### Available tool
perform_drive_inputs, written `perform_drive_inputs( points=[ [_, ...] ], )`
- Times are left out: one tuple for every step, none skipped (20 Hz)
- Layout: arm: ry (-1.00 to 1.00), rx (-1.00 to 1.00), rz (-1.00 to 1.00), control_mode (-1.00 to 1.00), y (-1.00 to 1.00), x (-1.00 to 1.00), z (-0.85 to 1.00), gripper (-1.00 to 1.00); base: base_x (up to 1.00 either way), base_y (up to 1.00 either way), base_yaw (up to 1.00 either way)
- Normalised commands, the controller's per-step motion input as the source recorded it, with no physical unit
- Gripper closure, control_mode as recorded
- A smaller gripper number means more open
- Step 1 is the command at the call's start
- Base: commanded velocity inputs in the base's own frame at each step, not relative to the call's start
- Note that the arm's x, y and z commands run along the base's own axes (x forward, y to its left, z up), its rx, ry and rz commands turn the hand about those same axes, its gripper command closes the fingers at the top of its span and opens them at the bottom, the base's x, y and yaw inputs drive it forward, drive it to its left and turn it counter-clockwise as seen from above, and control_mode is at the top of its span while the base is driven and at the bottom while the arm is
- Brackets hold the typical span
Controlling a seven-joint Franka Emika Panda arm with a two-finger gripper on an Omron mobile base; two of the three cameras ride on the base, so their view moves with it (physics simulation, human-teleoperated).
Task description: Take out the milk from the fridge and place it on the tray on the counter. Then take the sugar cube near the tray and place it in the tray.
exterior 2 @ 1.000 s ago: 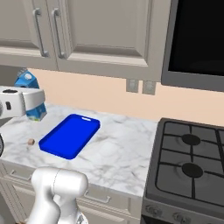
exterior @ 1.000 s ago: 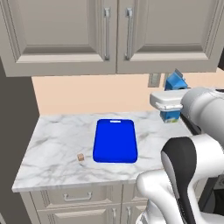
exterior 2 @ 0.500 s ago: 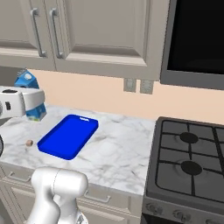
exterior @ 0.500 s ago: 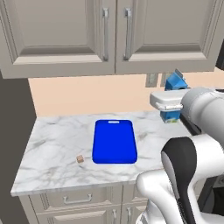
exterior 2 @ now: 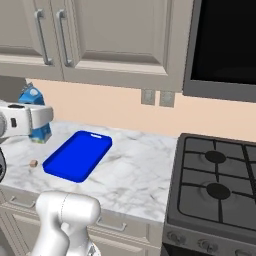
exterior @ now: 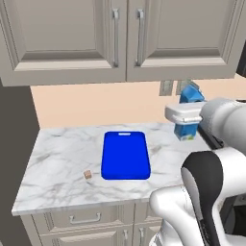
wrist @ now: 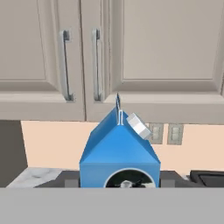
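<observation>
Left base view: the gripper (exterior: pixel 186 121) is clamped on the milk carton (exterior: pixel 189 111), holding it upright in the air in front of the marble surface (exterior: pixel 62 158), to the right of the blue tray (exterior: pixel 125 154) and apart from it. The carton's gabled top rises above the white hand and its light-green bottom edge shows below it. The tray lies flat near the middle of the surface. The tiny sugar cube (exterior: pixel 88 174) sits on the surface near the tray's front left corner, not touching it. In the right base view the carton (exterior 2: pixel 34 114) hangs to the left of the tray (exterior 2: pixel 77 155), with a stove (exterior 2: pixel 215 185) on the far right. In the hand view the carton (wrist: pixel 119 151) is close to the camera, with the wall cabinets (wrist: pixel 109 57) well behind it.
</observation>
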Motion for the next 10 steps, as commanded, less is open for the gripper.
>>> perform_drive_inputs(
  points=[
    [0.00, 0.01, 0.18, -1.00, 0.00, 0.00, -0.54, 1.00, 0.00, 0.00, 0.00],
    [0.00, 0.00, 0.22, -1.00, 0.00, 0.00, -0.58, 1.00, 0.00, 0.00, 0.00],
    [0.00, 0.00, 0.32, -1.00, -0.16, 0.01, -0.66, 1.00, 0.00, 0.00, 0.00],
    [-0.01, 0.00, 0.36, -1.00, -0.21, 0.00, -0.64, 1.00, 0.00, 0.00, 0.00],
    [0.00, 0.00, 0.35, -1.00, -0.26, 0.00, -0.64, 1.00, 0.00, 0.00, 0.00],
    [0.00, 0.00, 0.34, -1.00, -0.19, 0.09, -0.65, 1.00, 0.00, 0.00, 0.00],
    [0.00, 0.00, 0.33, -1.00, -0.19, 0.22, -0.63, 1.00, 0.00, 0.00, 0.00],
    [0.00, 0.00, 0.33, -1.00, -0.21, 0.21, -0.61, 1.00, 0.00, 0.00, 0.00],
    [0.00, 0.00, 0.31, -1.00, -0.25, 0.22, -0.58, 1.00, 0.00, 0.00, 0.00],
    [0.00, 0.00, 0.31, -1.00, -0.21, 0.26, -0.57, 1.00, 0.00, 0.00, 0.00]
  ],
)
